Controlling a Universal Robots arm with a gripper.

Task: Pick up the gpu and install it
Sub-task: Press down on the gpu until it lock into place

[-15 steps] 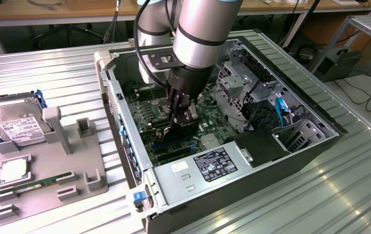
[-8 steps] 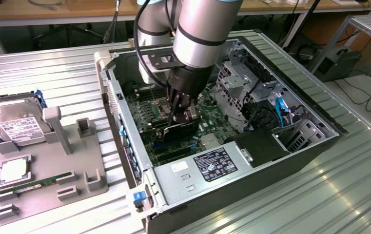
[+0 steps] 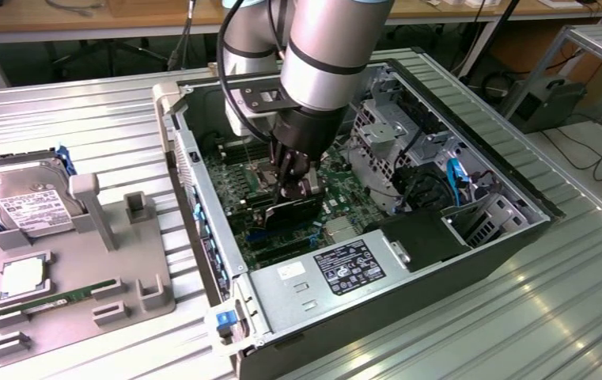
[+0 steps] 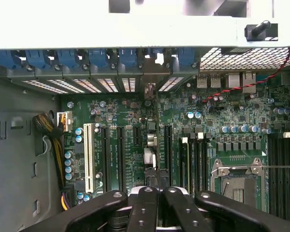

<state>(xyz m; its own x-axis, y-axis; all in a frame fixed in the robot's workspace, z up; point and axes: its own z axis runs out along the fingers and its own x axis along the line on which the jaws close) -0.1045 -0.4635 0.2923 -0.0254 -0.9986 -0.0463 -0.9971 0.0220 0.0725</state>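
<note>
My gripper reaches down inside the open computer case and is shut on the gpu. The gpu is a thin black card held on edge just above the green motherboard. In the wrist view the gpu shows edge-on as a narrow dark line running from my gripper toward the rear slot openings. It lies along the black expansion slots. I cannot tell whether its lower edge touches a slot.
A grey fixture at the exterior view's left carries a hard drive, a processor and a green RAM stick. Inside the case are the power supply, drive cage, processor socket and blue slot latches.
</note>
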